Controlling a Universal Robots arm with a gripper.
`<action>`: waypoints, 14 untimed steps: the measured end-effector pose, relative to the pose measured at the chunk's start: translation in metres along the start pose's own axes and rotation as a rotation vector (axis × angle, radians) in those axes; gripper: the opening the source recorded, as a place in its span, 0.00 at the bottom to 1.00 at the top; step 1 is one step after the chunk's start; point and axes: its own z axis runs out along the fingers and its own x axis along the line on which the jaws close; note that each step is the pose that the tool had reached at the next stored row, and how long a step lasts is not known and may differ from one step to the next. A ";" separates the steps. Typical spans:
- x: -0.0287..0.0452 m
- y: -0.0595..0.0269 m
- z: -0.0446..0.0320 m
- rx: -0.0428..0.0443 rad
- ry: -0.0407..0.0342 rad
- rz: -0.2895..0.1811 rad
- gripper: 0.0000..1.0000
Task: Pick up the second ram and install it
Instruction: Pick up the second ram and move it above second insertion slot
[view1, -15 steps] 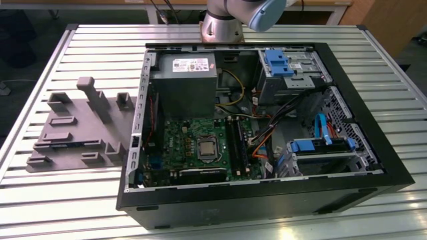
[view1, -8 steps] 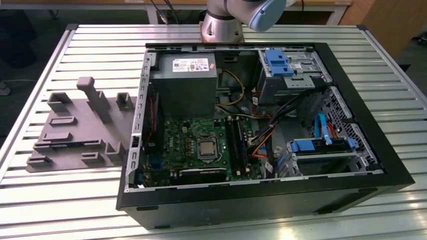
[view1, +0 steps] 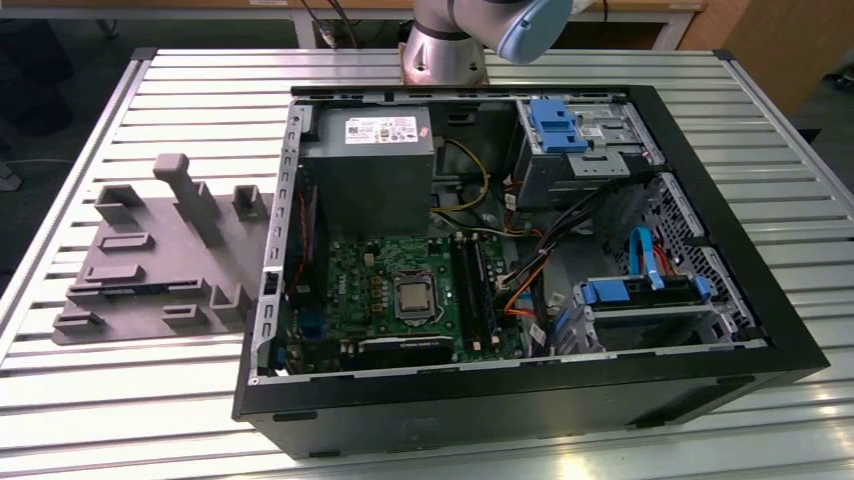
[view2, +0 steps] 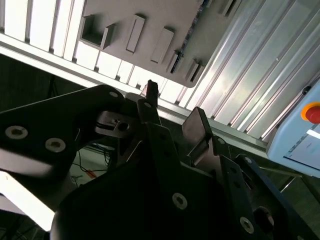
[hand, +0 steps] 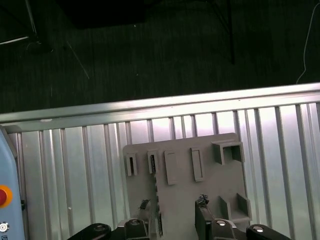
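Observation:
The second ram stands on edge in a slot of the grey fixture and shows as a thin dark strip. In the second wrist view the second ram runs along the fixture. My gripper hovers well above the fixture, open, its two black fingers apart with nothing between them. In the second wrist view the gripper is seen from behind its linkage. The open computer case holds the motherboard with long black sockets beside the processor.
The grey fixture lies on the ribbed metal table, on the exterior view's left of the case. The arm's base stands behind the case. Blue drive brackets and cables fill the case's right half. A pale box with a red button sits nearby.

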 end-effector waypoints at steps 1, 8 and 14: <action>0.0000 -0.0002 0.0004 0.0002 -0.0001 0.000 0.47; 0.0005 -0.0021 0.0114 0.0004 0.0008 0.000 0.47; 0.0005 -0.0041 0.0225 0.0007 0.0006 0.000 0.47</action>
